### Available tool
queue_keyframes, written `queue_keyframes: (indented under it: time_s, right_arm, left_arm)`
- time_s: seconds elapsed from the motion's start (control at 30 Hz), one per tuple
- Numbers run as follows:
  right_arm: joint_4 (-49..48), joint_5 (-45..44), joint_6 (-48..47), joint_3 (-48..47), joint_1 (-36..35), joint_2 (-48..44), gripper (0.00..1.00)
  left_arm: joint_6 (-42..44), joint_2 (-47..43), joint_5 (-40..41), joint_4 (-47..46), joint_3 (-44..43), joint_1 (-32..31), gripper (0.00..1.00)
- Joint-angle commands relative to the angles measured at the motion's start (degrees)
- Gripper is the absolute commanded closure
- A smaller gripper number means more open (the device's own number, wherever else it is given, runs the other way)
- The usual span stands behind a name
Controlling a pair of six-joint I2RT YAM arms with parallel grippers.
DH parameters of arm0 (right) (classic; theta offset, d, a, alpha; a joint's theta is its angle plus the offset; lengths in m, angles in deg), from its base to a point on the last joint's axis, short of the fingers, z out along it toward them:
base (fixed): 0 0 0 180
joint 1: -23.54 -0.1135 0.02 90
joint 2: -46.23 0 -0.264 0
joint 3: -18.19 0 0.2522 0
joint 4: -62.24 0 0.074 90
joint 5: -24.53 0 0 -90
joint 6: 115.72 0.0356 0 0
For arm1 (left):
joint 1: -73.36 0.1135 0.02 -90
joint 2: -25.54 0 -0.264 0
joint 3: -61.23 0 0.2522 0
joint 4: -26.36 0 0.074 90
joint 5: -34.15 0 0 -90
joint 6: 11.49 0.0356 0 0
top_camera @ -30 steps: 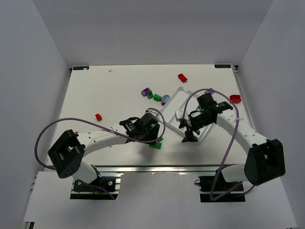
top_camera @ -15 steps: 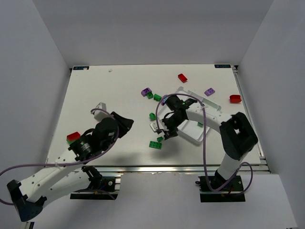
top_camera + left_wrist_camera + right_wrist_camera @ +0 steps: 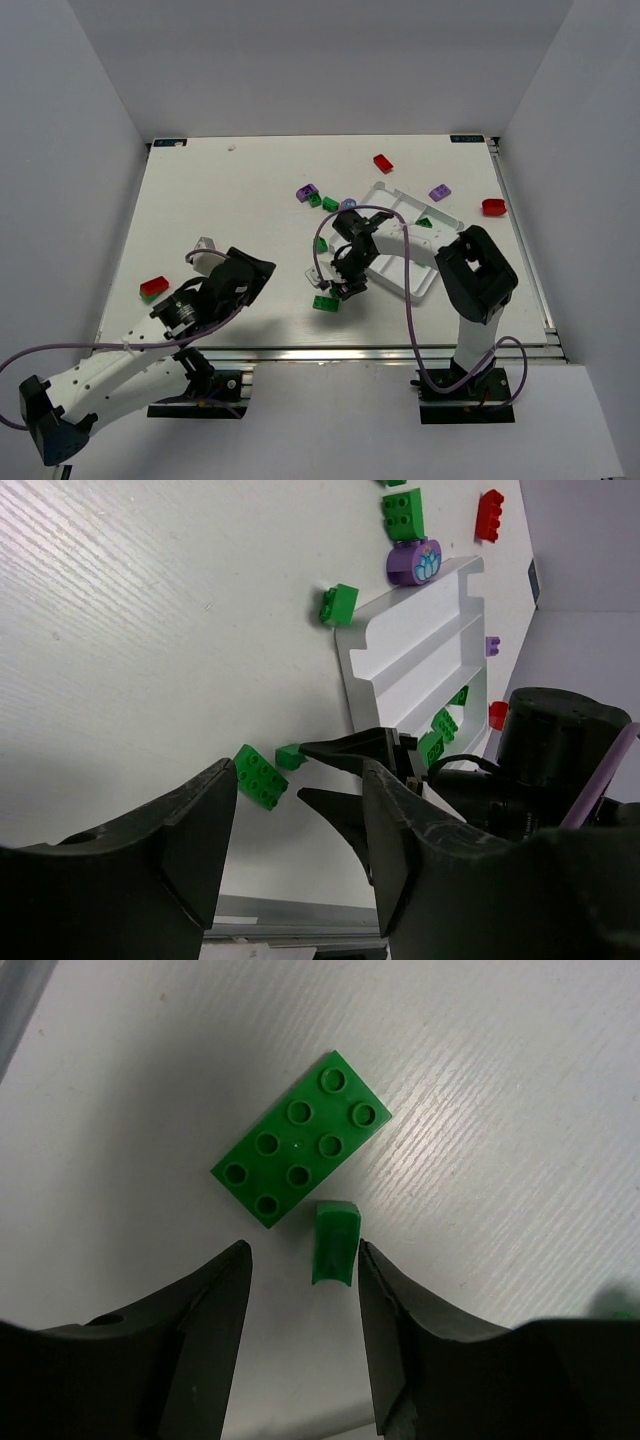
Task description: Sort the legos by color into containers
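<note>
Two green bricks are seen under the right gripper (image 3: pixel 302 1255). A small green piece (image 3: pixel 335 1243) sits between its fingers, which are held apart and not yet squeezed on it. A flat green brick (image 3: pixel 300 1140) lies just beside it, so it could be bumped or pinched too. The small piece could be tipped and dropped short of the white tray (image 3: pixel 383 190). The left gripper (image 3: pixel 298 775) is held apart with nothing in it.

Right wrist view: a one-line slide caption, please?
Right gripper, jaws apart, close to a small green piece beside a green brick.
</note>
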Motion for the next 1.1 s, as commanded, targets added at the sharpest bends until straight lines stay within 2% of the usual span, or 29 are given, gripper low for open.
queue_keyframes:
  time_s: [0.0,0.2,0.3,0.43,0.53,0.67,0.83,1.07]
  right_arm:
    - [-2.55,-0.98,2.96,-2.75,-0.43,1.71,0.48]
    - [-3.96,-1.77,4.21,-3.63,-0.44,3.47,0.51]
    - [-4.14,-2.12,4.21,-3.90,-0.79,4.18,0.57]
    - [-4.58,-2.12,4.64,-3.46,-0.96,4.62,0.72]
    - [-4.58,-1.95,5.00,-3.02,-0.96,3.92,0.76]
    - [-6.33,-0.81,8.06,-0.92,-0.79,-0.99,0.85]
    - [-7.39,3.32,18.06,-0.65,1.67,-9.78,0.92]
    - [-7.48,0.34,25.73,2.51,8.87,-22.87,0.95]
  left_arm:
    - [-2.48,0.70,0.98,0.60,-0.82,0.19,0.37]
    - [-5.29,1.58,0.28,0.77,-0.39,0.28,0.37]
    - [-7.66,2.19,-0.51,0.60,-0.03,0.28,0.38]
    - [-11.17,3.07,-2.18,-0.28,0.67,0.19,0.38]
    - [-14.25,4.65,-3.67,-0.11,0.58,0.28,0.39]
    - [-19.34,7.46,-6.22,1.56,-0.03,0.28,0.40]
    - [-22.52,12.20,-11.22,0.17,-0.56,0.28,0.41]
    - [-24.45,22.12,-20.18,-8.00,-1.17,0.37,0.41]
